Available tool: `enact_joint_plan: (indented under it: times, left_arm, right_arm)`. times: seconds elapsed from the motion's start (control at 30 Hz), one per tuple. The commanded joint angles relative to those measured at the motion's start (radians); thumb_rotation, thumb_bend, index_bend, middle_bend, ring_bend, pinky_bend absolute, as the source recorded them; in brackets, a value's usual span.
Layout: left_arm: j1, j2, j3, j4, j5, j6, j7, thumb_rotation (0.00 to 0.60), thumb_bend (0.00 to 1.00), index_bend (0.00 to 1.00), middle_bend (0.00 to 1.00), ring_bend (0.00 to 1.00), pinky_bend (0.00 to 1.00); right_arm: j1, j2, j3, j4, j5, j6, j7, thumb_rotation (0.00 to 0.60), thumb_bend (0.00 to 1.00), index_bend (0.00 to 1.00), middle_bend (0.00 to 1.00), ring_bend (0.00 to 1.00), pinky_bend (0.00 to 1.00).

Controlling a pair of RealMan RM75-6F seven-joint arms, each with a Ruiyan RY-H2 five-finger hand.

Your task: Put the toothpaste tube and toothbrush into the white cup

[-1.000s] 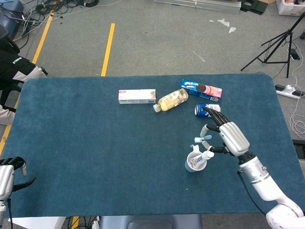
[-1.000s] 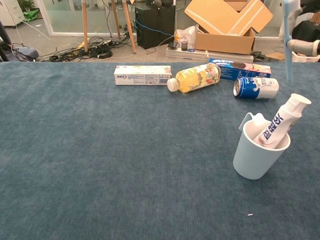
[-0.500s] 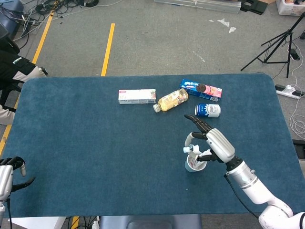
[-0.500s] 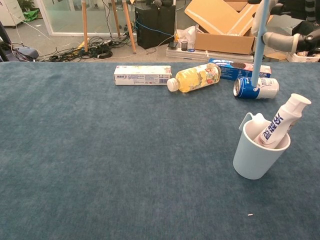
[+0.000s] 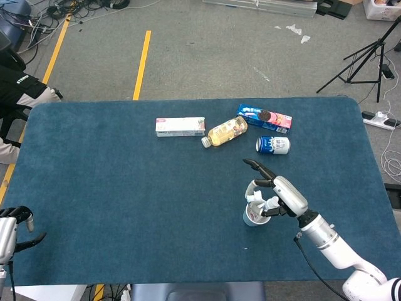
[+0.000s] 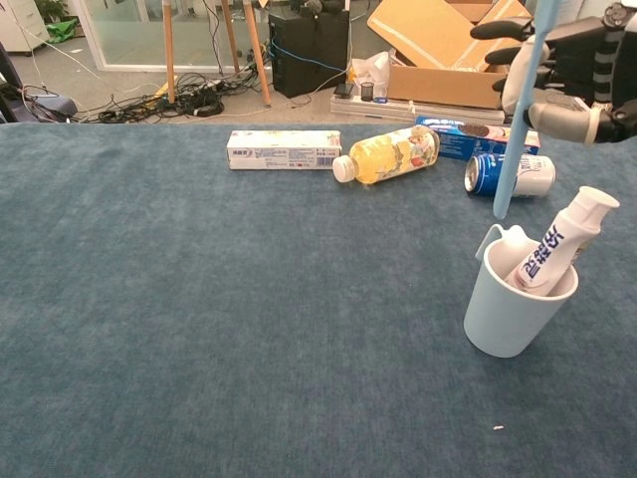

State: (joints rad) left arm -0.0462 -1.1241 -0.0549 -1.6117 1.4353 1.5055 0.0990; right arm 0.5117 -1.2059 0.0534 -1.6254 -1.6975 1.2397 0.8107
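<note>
The white cup [image 6: 510,307] [image 5: 253,217] stands right of the table's middle, with the toothpaste tube [image 6: 557,242] leaning inside it, cap up and to the right. My right hand [image 6: 563,62] [image 5: 281,195] pinches the light blue toothbrush [image 6: 518,129], which hangs almost upright. Its lower tip is just above the cup's left rim, outside the cup. My left hand [image 5: 12,229] hovers above the near left edge of the table, holding nothing, fingers apart.
At the back of the blue table [image 5: 113,182] lie a toothpaste box [image 5: 180,126], a yellow drink bottle [image 5: 225,132], a biscuit packet [image 5: 264,118] and a blue can [image 5: 273,145]. The can is close behind the cup.
My right hand has carried the toothbrush leftward and downward toward the cup. Its tip now hangs just above the rim. The left hand stayed still.
</note>
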Motion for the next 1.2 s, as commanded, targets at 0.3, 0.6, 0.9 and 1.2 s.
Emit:
enact_joint_plan:
  times: [0.3,0.6,0.9,1.2]
  left_arm:
    - [-0.001,0.0,0.0,0.0,-0.001,-0.002,0.0,0.6,0.0,0.71,0.45,0.39,0.35]
    - [-0.001,0.001,0.001,0.001,0.0,-0.003,-0.002,0.6,0.0,0.71,0.45,0.39,0.35]
    - [-0.002,-0.001,0.0,0.003,-0.004,-0.008,0.0,0.6,0.0,0.71,0.45,0.39,0.35]
    - [-0.002,-0.001,0.0,0.003,-0.005,-0.007,0.0,0.6,0.0,0.71,0.45,0.39,0.35]
  right_arm:
    - [0.012,-0.049,-0.064,0.12,-0.016,-0.015,0.156,0.6,0.29,0.58,0.07,0.0,0.11]
    - [0.02,-0.064,-0.095,0.164,-0.021,-0.024,0.208,0.6,0.29,0.58,0.07,0.0,0.11]
    - [0.026,-0.055,-0.114,0.179,-0.027,-0.023,0.225,0.6,0.28,0.56,0.07,0.0,0.11]
    - [0.03,-0.047,-0.125,0.176,-0.036,-0.009,0.232,0.6,0.26,0.42,0.06,0.0,0.11]
